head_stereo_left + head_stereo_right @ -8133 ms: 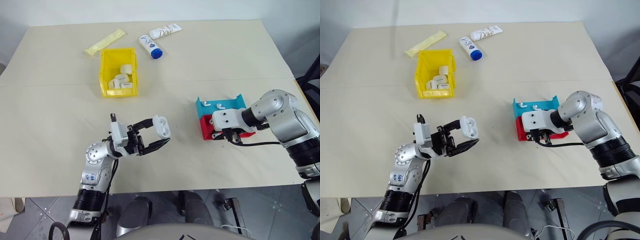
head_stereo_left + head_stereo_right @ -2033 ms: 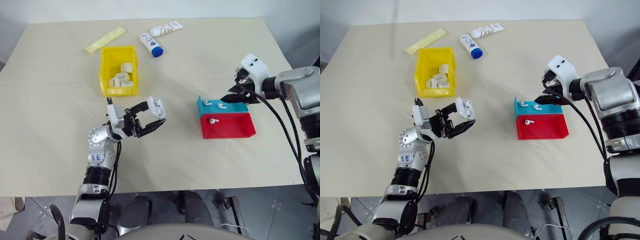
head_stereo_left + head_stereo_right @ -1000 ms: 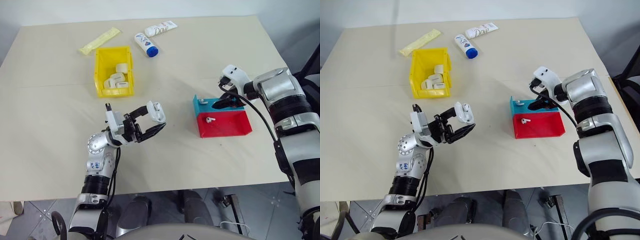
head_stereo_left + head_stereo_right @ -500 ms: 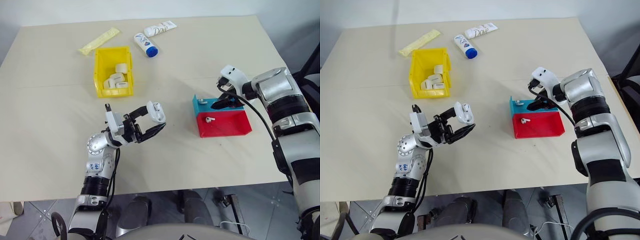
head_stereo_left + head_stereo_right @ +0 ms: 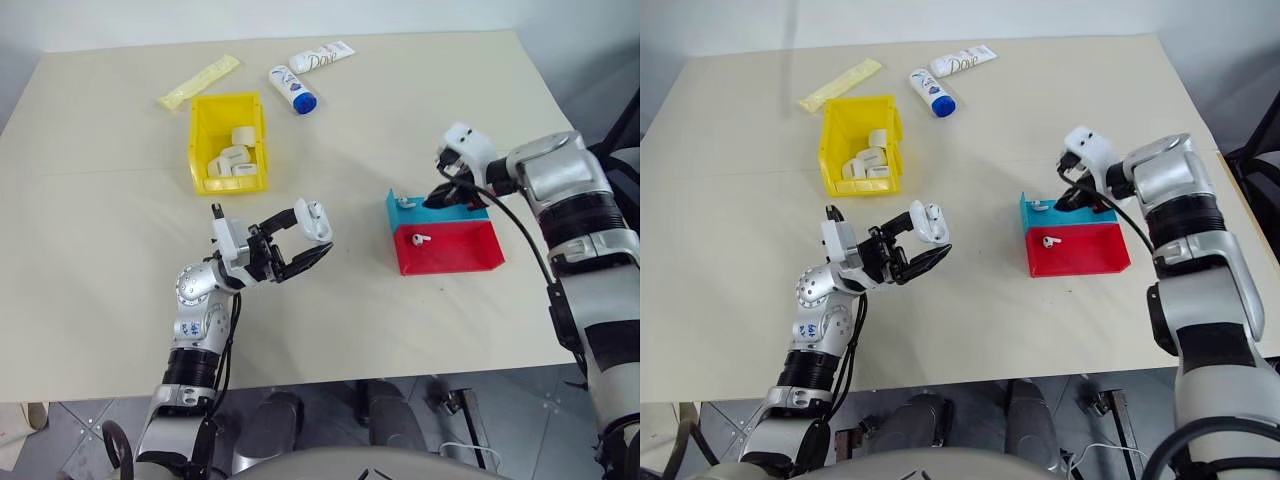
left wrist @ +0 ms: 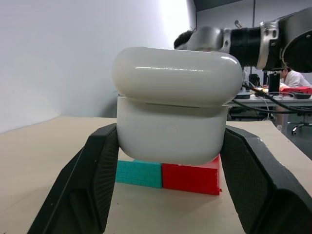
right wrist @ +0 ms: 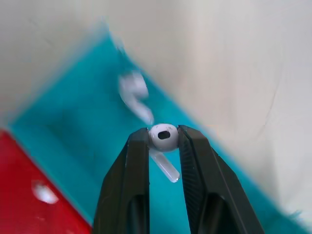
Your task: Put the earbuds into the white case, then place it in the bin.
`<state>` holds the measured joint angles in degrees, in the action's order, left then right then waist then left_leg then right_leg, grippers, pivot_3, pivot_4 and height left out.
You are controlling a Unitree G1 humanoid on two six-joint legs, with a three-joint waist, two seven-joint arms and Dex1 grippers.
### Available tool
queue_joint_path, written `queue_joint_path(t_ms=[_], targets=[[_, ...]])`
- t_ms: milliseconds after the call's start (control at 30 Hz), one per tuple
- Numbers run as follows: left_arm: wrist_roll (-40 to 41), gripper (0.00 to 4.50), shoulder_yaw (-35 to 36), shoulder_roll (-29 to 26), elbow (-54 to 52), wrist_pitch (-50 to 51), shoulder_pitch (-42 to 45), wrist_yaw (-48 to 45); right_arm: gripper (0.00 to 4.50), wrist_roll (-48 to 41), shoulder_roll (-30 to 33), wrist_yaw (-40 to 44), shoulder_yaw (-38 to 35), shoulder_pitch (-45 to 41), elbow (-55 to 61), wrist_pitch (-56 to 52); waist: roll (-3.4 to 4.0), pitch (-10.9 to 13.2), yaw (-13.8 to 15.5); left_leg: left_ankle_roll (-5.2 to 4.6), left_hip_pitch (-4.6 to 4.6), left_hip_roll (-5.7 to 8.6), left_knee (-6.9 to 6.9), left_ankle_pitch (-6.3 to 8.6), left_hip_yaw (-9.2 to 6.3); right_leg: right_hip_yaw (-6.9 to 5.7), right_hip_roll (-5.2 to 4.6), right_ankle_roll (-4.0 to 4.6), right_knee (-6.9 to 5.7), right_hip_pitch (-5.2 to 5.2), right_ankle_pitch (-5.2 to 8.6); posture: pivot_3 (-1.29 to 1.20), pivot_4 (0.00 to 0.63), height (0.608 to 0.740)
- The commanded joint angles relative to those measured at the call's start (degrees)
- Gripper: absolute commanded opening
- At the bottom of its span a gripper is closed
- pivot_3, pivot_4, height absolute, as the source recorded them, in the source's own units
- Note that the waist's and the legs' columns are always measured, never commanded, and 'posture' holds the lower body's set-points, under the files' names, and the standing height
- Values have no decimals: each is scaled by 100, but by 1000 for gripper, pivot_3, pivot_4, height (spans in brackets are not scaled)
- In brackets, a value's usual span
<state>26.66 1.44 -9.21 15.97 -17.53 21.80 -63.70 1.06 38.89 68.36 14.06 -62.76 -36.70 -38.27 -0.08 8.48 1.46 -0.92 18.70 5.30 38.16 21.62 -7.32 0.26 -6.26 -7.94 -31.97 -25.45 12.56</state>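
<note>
Right gripper (image 7: 164,141) pinching an earbud (image 7: 163,137) above the blue-and-red tray (image 5: 445,245), left gripper (image 5: 310,238) fingers clamped on the white case (image 5: 316,220) over the worktop (image 5: 400,120)

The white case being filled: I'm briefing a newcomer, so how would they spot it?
Start at the yellow bin of similar cases, then come toward the table's near edge. The white case is the one pinched in the left claw, lifted off the table.

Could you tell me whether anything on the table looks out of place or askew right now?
Nothing looks spilled or damaged. The yellow sachet, blue-capped bottle and Dove tube lie scattered at angles behind the bin, apart from the task's things.
</note>
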Motion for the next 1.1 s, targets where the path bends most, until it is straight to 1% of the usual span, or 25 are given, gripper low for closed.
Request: queue_joint_path(t_ms=[33,133,233,333,400,500,600,700,867,1000,1100], targets=[[108,2760,-75,125,233,-63,270,-220,474,-806,303,95,-871,601,1972,-577,-6,-4,12,0,4,-1,1,0,-7,-7,-1,0,2,1,0,0,150,740],[122,2760,-94,226,551,-19,538,-402,474,-1644,260,-92,-1725,1408,3725,-1181,-9,-6,26,0,8,-1,7,0,-8,-8,-1,-2,2,2,-1,0,150,740],[157,2760,-72,293,916,46,868,-630,474,-2618,-107,-493,-2553,2147,5271,-1932,-10,-6,39,0,12,-2,12,0,-12,-10,-2,-2,2,1,-4,0,150,740],[172,2760,-50,358,1267,99,1187,-844,474,-3609,-827,-1226,-3291,2686,6438,-2733,-16,-13,26,0,13,-4,11,0,-14,-10,-2,-2,1,1,-5,0,150,740],[168,2760,-29,394,1456,123,1363,-962,474,-4162,-1318,-1735,-3602,2908,6962,-3098,-18,-15,24,-2,11,-2,10,-2,-13,-7,-4,-2,0,2,-6,0,150,740],[151,2760,-25,460,1692,151,1607,-1147,474,-4889,-2071,-2534,-3910,3227,7531,-3296,-19,-17,15,-2,10,-3,9,-2,-15,-8,-2,-2,-1,1,-6,0,150,740],[181,2760,36,494,1860,193,1802,-1279,474,-5246,-2441,-3127,-3910,3465,7728,-3169,-18,-17,6,-5,9,3,10,-4,-13,-5,-5,-1,-4,0,-6,0,150,740],[247,2760,61,577,1822,363,1968,-1309,474,-5343,-2635,-3453,-3737,3860,7798,-2768,-22,-20,19,-6,9,3,8,-4,-16,-11,-5,-1,-4,0,-6,0,150,740],[276,2760,78,593,1675,527,2019,-1370,474,-5413,-2622,-3725,-3421,4093,7653,-2235,-20,-22,-8,-10,2,7,4,-7,-6,-4,-6,-3,-6,1,-7,0,150,740],[283,2760,87,577,1523,626,1981,-1414,474,-5324,-2452,-3667,-3170,4285,7467,-1787,-20,-22,-11,-10,-2,4,1,-7,-2,-4,-3,-3,-5,1,-7,0,150,740],[276,2760,83,556,1458,679,1950,-1435,474,-5355,-2345,-3678,-3054,4278,7308,-1564,-20,-22,-2,-10,-2,5,1,-7,0,-2,-4,-3,-5,1,-7,0,150,740]])
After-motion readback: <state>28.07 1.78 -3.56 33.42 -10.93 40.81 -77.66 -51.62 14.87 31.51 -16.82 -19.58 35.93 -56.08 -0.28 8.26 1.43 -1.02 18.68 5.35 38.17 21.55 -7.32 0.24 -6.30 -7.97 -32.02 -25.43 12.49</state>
